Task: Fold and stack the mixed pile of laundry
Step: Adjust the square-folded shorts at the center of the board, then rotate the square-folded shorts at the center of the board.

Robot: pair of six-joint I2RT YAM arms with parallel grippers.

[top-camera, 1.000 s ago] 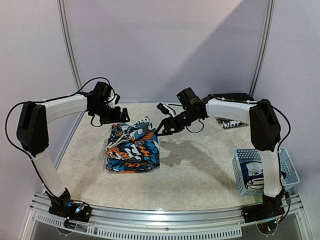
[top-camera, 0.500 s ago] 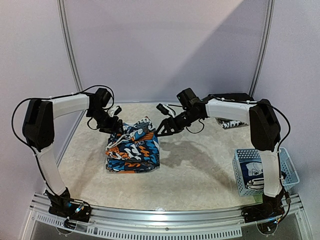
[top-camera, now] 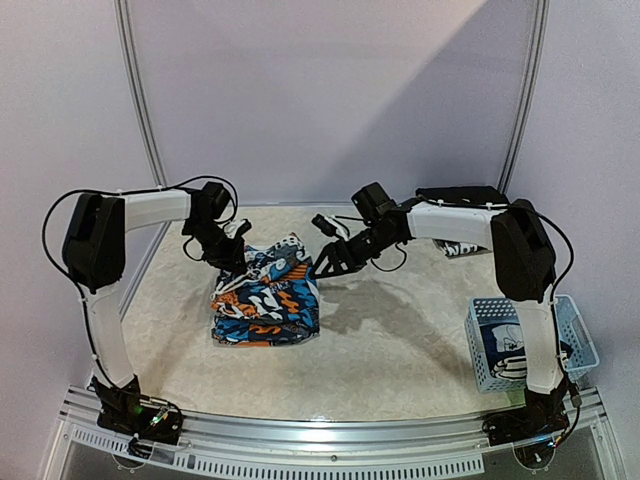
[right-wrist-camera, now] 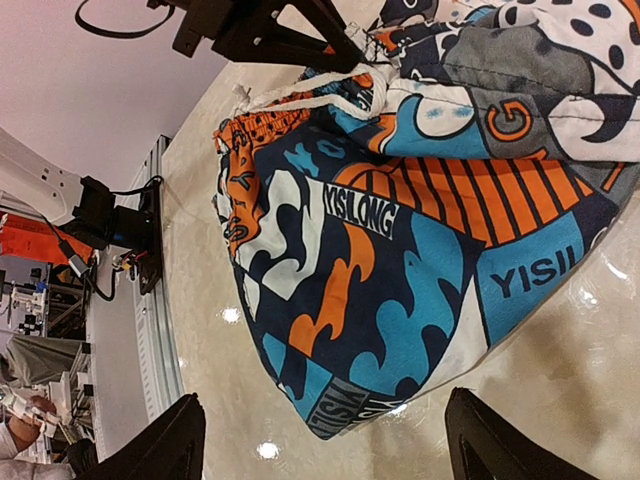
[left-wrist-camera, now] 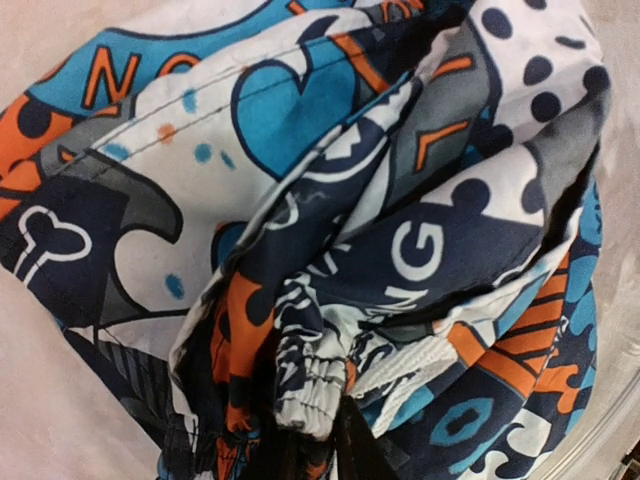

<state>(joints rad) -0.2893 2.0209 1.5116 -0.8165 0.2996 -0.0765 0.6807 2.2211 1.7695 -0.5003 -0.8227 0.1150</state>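
The orange, blue and white printed garment (top-camera: 265,300) is lying folded on the left half of the counter (top-camera: 400,350), and its gathered elastic edge at the far side is being pinched by the left fingers (left-wrist-camera: 355,450), which are being pressed together on the cloth. The right fingers (right-wrist-camera: 175,445) are being held wide apart with nothing between them, just beside the garment's far right corner. Another printed piece (top-camera: 505,350) is sitting in the blue basket (top-camera: 585,345) at the near right.

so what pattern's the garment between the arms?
The garment is orange-blue-white cartoon print; clearest in right wrist view.
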